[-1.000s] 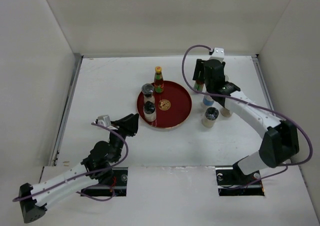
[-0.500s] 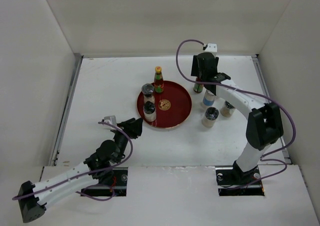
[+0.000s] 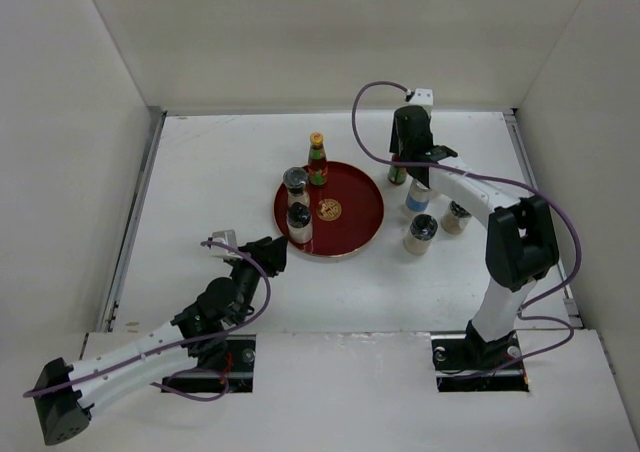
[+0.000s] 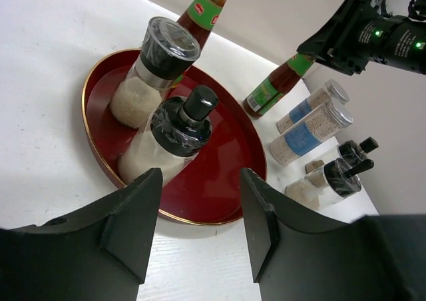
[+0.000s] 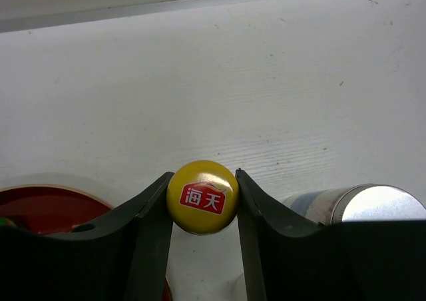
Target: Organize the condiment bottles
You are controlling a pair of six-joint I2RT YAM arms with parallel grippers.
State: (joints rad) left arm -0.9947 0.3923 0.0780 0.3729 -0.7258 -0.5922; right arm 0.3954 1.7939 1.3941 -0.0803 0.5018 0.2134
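Right jaws closed in — now pinching sauce bottle [image 4: 274, 89] cap [image 5: 202, 196]; left jaws apart, empty.

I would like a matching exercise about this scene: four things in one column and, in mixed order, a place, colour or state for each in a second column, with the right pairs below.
Things
A. left gripper
B. right gripper
C. tray
D. blue-label jar

Place, colour or state
1. stands on the table, off the tray
2. red and round
3. open, holding nothing
4. shut on a yellow cap

Pairs: A-3; B-4; C-2; D-1
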